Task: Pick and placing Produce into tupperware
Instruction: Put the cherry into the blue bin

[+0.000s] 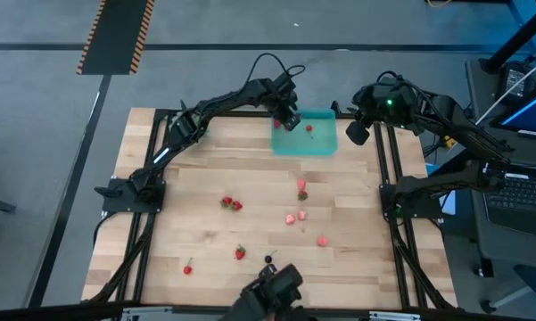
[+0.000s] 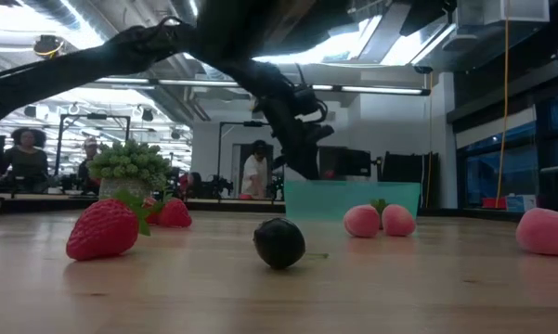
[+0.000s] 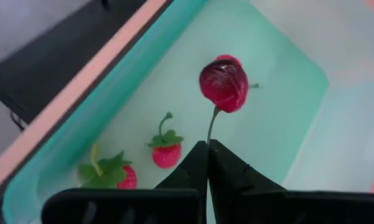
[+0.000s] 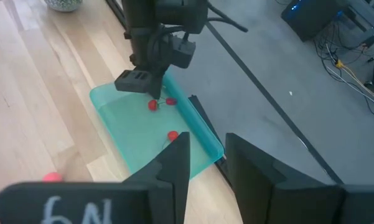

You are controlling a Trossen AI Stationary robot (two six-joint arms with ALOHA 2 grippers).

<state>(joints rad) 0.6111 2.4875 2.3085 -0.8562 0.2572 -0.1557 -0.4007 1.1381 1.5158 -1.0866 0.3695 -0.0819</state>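
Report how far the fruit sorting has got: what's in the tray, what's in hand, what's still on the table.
Done: two strawberries and a red cherry already lie in the teal tray. In hand: the left gripper, shut on the stem of a dark red cherry, holds it above the tray. Left: about ten pieces remain on the table, including the dark berry and pink pieces. The right gripper waits beside the tray, empty.

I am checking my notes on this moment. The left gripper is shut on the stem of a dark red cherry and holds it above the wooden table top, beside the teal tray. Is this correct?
Not quite. The left gripper is shut on the stem of the dark red cherry, but it holds it over the inside of the teal tray, not beside it above the wood. The left wrist view shows the tray floor directly behind the cherry.
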